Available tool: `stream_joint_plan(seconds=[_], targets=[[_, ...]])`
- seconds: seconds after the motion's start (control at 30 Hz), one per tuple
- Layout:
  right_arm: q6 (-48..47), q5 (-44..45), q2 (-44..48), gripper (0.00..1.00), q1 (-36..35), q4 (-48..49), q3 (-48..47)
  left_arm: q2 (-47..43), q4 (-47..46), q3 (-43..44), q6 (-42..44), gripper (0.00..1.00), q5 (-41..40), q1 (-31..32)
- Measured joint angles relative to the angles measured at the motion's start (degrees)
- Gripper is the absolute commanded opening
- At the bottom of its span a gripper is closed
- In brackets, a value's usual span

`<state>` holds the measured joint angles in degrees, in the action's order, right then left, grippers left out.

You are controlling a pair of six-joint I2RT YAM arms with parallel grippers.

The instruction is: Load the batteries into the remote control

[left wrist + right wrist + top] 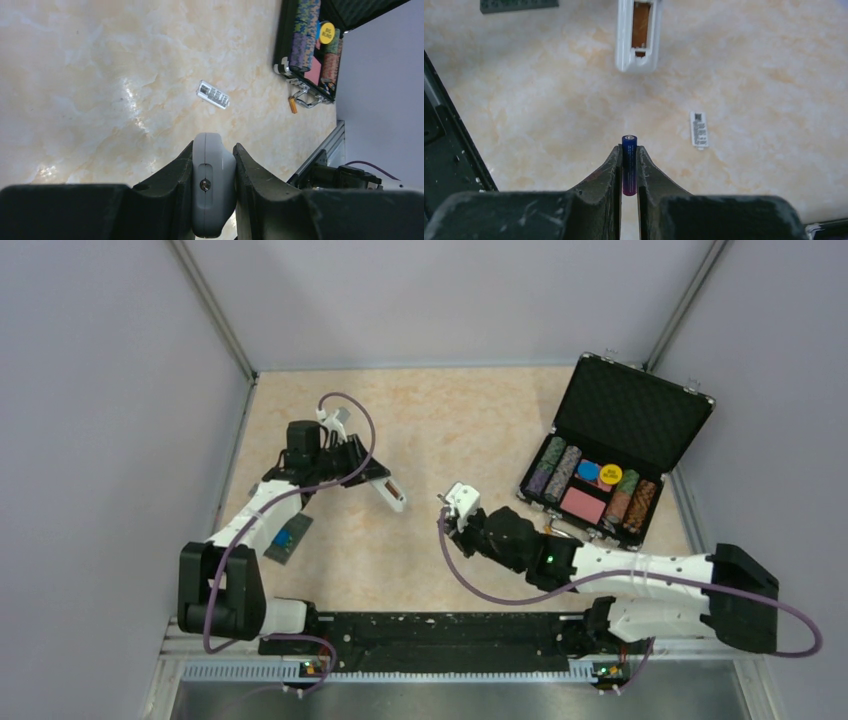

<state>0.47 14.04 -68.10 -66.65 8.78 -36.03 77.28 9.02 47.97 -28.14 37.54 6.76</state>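
Left end effector (213, 150) is clamped on the remote (213, 192), jaws on its two long sides. The left wrist view gives only the remote's rounded grey-white end face with a small round recess in it.

The right wrist view shows what that one can't. The bay side faces the camera at top centre of frame, lid off, with a brownish recess in a slim white body. In the top view the remote sits left of centre, sticking out toward lower right from the end effector.

Right end effector (629, 150) is closed on a battery (629, 165) at bottom centre of frame. It is dark blue fading to purple, and its metal cap pokes past the fingertips toward the remote. The two are in line but well apart. The battery is too small to make out in the top view.

Counts:
- 1 remote
- 1 battery clearly seen
- 1 cover (698, 129), white with a printed label, flat on the table (524, 110) right of centre
- 1 card (288, 538), dark grey with a blue patch, lower left
- 1 case (650, 405), open at upper right, holding chip stacks

The left wrist view and the top view show a small orange cylinder (292, 105) by the case latch. I can't tell what it is.
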Motion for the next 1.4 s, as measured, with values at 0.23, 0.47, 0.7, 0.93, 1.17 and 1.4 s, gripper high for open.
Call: stream_joint_plan(seconds=[0.23, 0.47, 0.7, 0.93, 1.17, 1.4], targets=[[-6.0, 3.5, 7.7, 0.0, 0.0, 12.3, 3.9, -0.9, -5.0, -0.2, -2.2, 0.0, 5.1, 0.7], [-7.9, 4.9, 7.3, 0.0, 0.0, 17.7, 3.8, -2.1, -8.8, -0.5, -2.5, 0.0, 9.8, 3.8], [-4.0, 3.5, 0.3, 0.0, 0.0, 12.4, -2.8, 0.1, -6.3, 0.6, -4.5, 0.0, 12.0, 6.7], [-0.8, 1.7, -2.5, 0.0, 0.2, 10.5, -5.2, 1.5, -2.9, 1.0, -6.0, 0.0, 14.0, 7.5], [0.2, 0.9, -4.0, 0.0, 0.5, 11.5, -5.2, 3.1, -1.3, 3.0, -8.3, 0.0, 16.0, 7.5], [0.2, 1.2, -5.6, 0.0, 0.9, 14.8, -5.2, 3.7, -0.1, 3.2, -8.8, 0.0, 17.2, 7.5]])
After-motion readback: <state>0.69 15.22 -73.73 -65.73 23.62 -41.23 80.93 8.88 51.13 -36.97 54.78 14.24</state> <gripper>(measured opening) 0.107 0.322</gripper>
